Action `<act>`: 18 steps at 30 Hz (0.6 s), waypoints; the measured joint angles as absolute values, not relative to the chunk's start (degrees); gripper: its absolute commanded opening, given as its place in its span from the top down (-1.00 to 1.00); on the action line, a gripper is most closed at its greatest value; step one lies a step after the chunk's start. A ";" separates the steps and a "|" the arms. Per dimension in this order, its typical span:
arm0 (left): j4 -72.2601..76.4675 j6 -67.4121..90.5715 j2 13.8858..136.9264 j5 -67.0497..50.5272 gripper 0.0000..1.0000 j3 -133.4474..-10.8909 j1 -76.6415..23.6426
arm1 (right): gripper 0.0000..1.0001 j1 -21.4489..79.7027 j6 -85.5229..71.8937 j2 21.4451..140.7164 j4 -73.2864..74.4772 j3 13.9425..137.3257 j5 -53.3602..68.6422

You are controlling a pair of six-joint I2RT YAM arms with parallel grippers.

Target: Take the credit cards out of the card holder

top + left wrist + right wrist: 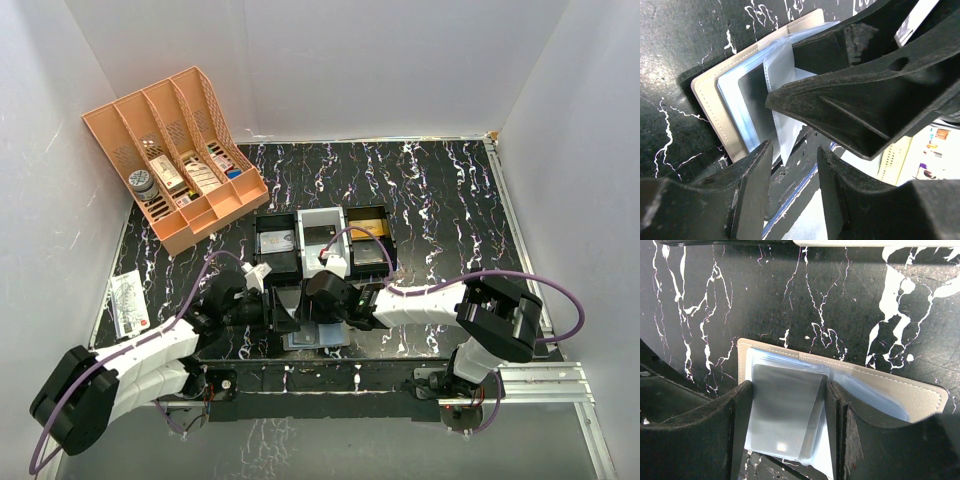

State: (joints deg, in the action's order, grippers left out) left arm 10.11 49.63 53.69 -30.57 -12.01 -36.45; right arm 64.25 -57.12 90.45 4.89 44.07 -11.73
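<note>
The card holder (315, 338) lies open on the black marbled table near its front edge, beige cover down (920, 395) (707, 100), with clear sleeves on top. In the right wrist view a grey credit card (785, 410) sits in a sleeve between my right gripper's (787, 385) fingers. Both fingers touch its long edges, and the sleeve page looks raised. My right gripper (322, 318) is over the holder's middle. My left gripper (794, 150) (285, 312) is open and empty just left of the holder, at the table's front edge. A gold-orange piece (362, 231) shows in the right-hand tray.
A black tray (277, 245), a white tray (322, 235) and another black tray (370, 255) stand side by side just behind the grippers. A peach rack (175, 155) with small boxes is at the back left. A flat packet (130, 300) lies at the left edge.
</note>
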 measured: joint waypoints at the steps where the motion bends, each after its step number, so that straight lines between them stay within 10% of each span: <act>1: 10.66 49.60 54.48 -30.55 0.24 -11.99 -36.69 | 0.11 64.23 -57.12 90.45 4.89 44.07 -11.68; 18: 18.02 50.68 61.60 -28.29 0.43 -11.53 -41.65 | 0.05 64.12 -57.10 90.45 4.86 44.07 -11.40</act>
